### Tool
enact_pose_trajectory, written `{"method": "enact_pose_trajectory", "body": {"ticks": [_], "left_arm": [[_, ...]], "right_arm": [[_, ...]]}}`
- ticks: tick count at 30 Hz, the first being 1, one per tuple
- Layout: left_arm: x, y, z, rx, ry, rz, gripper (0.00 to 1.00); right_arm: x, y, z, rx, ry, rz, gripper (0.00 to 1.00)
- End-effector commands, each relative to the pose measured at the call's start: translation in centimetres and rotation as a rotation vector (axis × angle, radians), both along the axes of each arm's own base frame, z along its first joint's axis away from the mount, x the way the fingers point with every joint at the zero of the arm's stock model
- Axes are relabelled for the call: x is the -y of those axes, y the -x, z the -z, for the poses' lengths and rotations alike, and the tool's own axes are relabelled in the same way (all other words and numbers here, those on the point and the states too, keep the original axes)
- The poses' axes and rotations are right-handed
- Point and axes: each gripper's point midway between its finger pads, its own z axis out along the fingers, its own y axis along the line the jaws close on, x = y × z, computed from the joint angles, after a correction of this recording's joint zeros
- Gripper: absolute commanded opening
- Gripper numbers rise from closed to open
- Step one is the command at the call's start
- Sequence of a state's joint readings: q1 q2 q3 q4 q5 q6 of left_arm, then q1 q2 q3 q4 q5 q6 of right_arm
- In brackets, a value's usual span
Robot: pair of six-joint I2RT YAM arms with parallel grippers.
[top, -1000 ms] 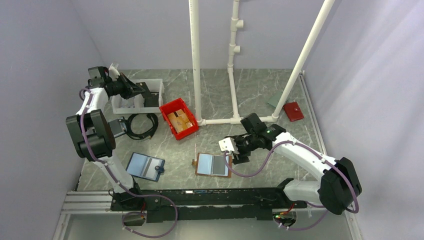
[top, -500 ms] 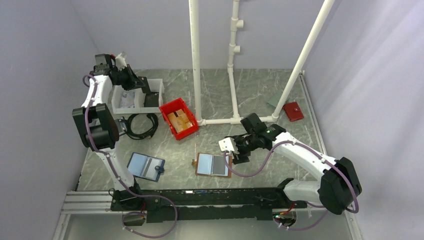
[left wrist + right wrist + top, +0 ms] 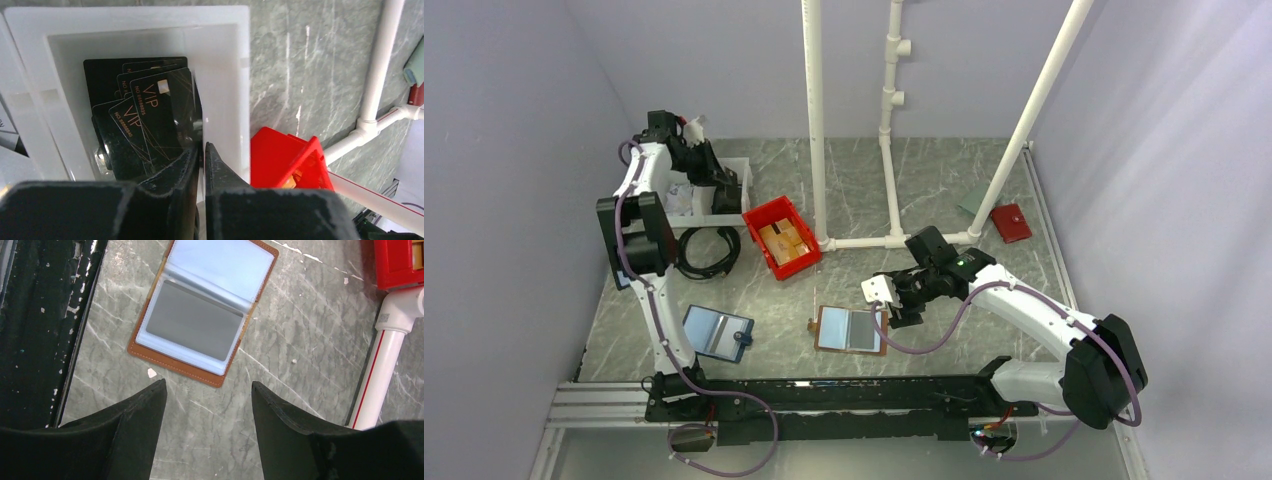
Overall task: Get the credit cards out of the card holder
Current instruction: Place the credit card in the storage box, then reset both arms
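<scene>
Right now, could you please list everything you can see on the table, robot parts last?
card holder: one, brown, lying open, front middle
white tray: one, white, back left
cards: at least four, black, in the white tray
red bin: one, red, right of the tray
folder: one, blue-edged, open, front left
cable coil: one, black, nearer than the tray
pipe frame: one, white, back middle
wallet: one, red, far right
flat piece: one, pale green, beside the wallet
left gripper: shut, over the tray
right gripper: open, next to the card holder
</scene>
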State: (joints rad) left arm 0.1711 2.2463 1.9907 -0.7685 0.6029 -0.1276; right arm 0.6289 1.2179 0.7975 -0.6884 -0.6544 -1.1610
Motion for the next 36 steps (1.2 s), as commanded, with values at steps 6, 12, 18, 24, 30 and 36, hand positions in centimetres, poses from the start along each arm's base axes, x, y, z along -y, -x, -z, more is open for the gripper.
{"method": "enact_pose_trajectory", "body": {"ticks": [6,12,18,24,30,36], "left_arm": [[-1.2,-1.2,1.1,-0.039,-0.11,0.003,0.23],[-4.1,-0.9,-6.9,0.194,-0.294,-0.143,0.27],[-4.0,5.3,-15.1,0.422,-0.299,-0.249,0.69],[-0.4,14.5,-15.1,0.48,-0.054,-0.227,0.99],[2.8,20.5,-14.9,0.521,-0.003,-0.134,0.99],[4.1,23.5,-12.8,0.556,-0.079,-0.112,0.99]], "right_arm": [[-0.5,-0.9,-1.3,0.043,-0.031,-0.007,0.66],[-0.2,-1.4,-1.7,0.054,-0.035,0.015,0.66],[0.7,-1.9,-2.9,0.079,-0.066,0.058,0.66],[2.7,-3.1,-4.9,0.114,-0.125,0.165,0.67],[5.3,-4.7,-7.9,0.113,-0.213,0.337,0.68],[8.8,-5.7,-10.9,0.162,-0.299,0.524,0.73]]}}
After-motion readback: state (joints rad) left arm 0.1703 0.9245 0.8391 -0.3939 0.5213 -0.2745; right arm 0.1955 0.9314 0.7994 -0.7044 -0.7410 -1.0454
